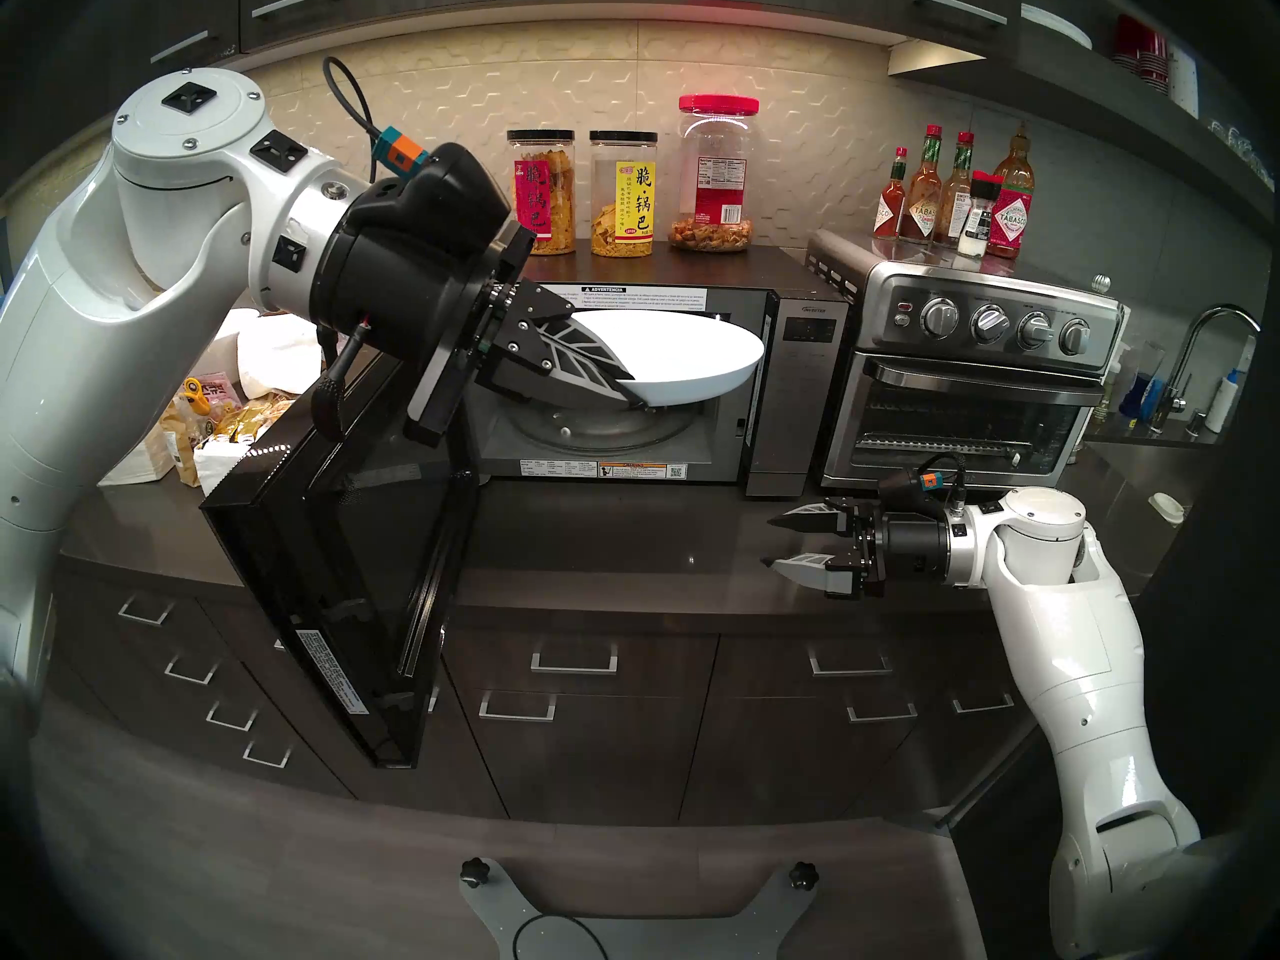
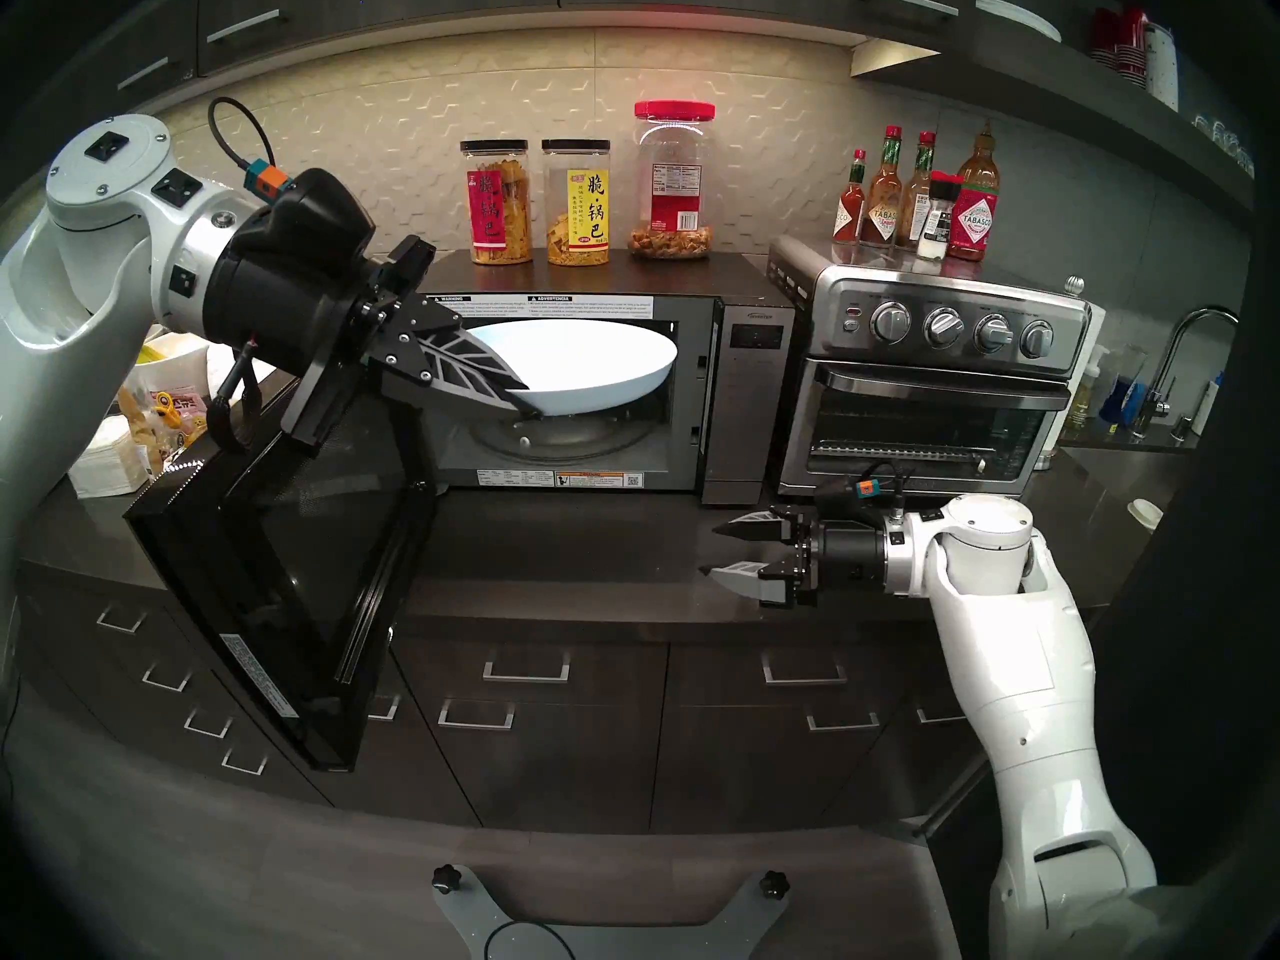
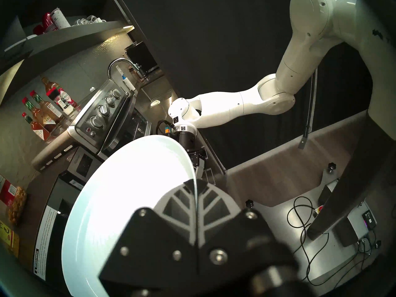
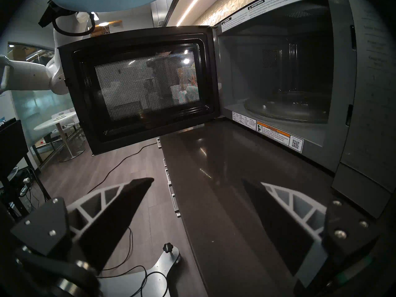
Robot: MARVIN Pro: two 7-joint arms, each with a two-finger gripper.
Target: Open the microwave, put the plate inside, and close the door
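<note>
In the head view, the left gripper (image 1: 634,390) pinched the plate's (image 1: 692,356) near rim, the plate tilted before the microwave's (image 1: 796,397) open cavity, above the turntable. The left wrist view showed the fingers (image 3: 177,206) clamping that rim. The right wrist view showed the right gripper (image 4: 197,180) spread wide and empty, the open door (image 4: 141,86) ahead of it.

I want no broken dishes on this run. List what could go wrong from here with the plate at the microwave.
1. The left gripper pinches only the rim of the tilted plate; it could slip and drop onto the glass turntable.
2. The plate's far edge sits near the right side of the microwave opening and may clip it.
3. The open door stands close under the left wrist; a bump could swing it.
</note>
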